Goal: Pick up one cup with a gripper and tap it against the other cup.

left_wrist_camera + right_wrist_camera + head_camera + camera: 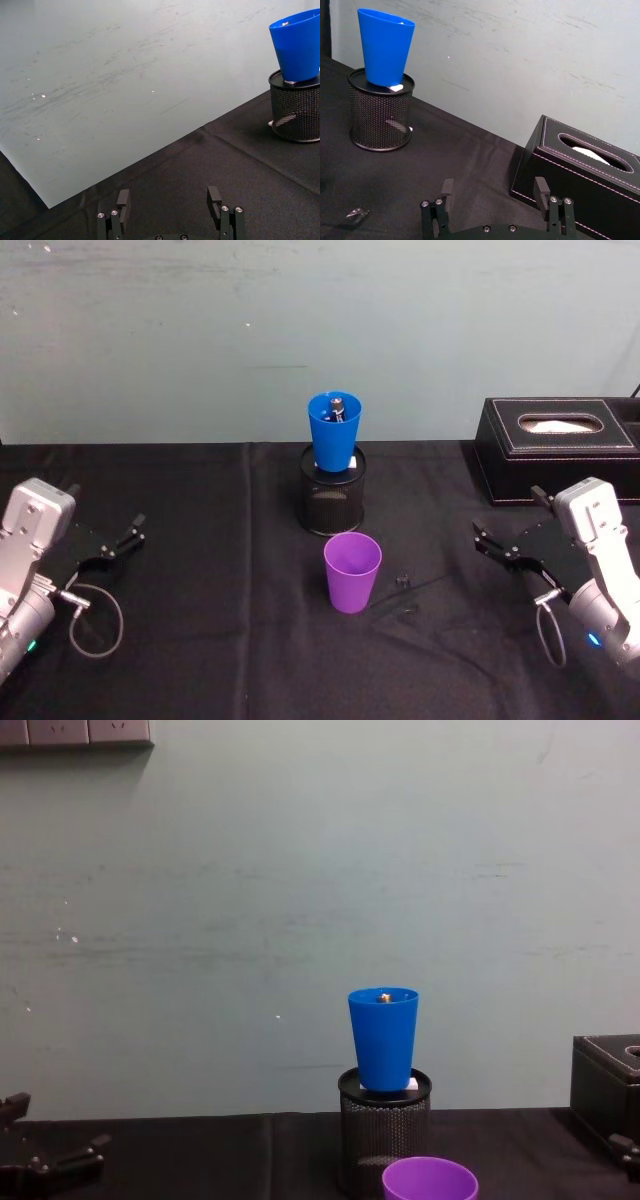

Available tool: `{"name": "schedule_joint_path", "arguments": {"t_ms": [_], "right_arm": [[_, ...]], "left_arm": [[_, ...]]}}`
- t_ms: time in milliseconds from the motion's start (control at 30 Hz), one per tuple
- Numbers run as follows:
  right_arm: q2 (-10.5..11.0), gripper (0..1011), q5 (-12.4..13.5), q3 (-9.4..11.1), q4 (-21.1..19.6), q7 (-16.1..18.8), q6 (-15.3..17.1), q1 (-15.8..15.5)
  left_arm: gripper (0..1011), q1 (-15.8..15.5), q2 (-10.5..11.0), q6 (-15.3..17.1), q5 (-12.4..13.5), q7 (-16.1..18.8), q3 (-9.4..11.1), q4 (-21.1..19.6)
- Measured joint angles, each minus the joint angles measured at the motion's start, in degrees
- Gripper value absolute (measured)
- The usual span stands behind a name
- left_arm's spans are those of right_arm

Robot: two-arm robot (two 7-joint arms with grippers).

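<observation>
The purple cup [352, 571] stands upright on the black cloth near the table's middle; its rim [430, 1179] shows low in the chest view. Behind it the blue cup [334, 430] sits upright on the closed top of a black mesh pen holder [332, 496], also seen as the blue cup [297, 46] and blue cup [385, 46] from the wrists. My left gripper [128, 536] rests open at the far left, well away from both cups. My right gripper [497, 545] rests open at the far right, empty.
A black tissue box [557, 449] stands at the back right, just behind the right gripper. A small dark scrap [404, 582] lies right of the purple cup. A pale wall rises behind the table. Bare cloth [200, 540] lies between the left gripper and the cups.
</observation>
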Motion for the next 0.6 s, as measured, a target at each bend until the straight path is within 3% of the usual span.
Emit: {"name": "schedule_joint_path", "arguments": {"t_ms": [600], "right_arm": [[0.0,1002,0.0,0.0,0.0,0.0,0.0,0.0]], "left_arm": [[1000,0.0,0.0,0.0,0.0,0.0,0.0,0.0]]}}
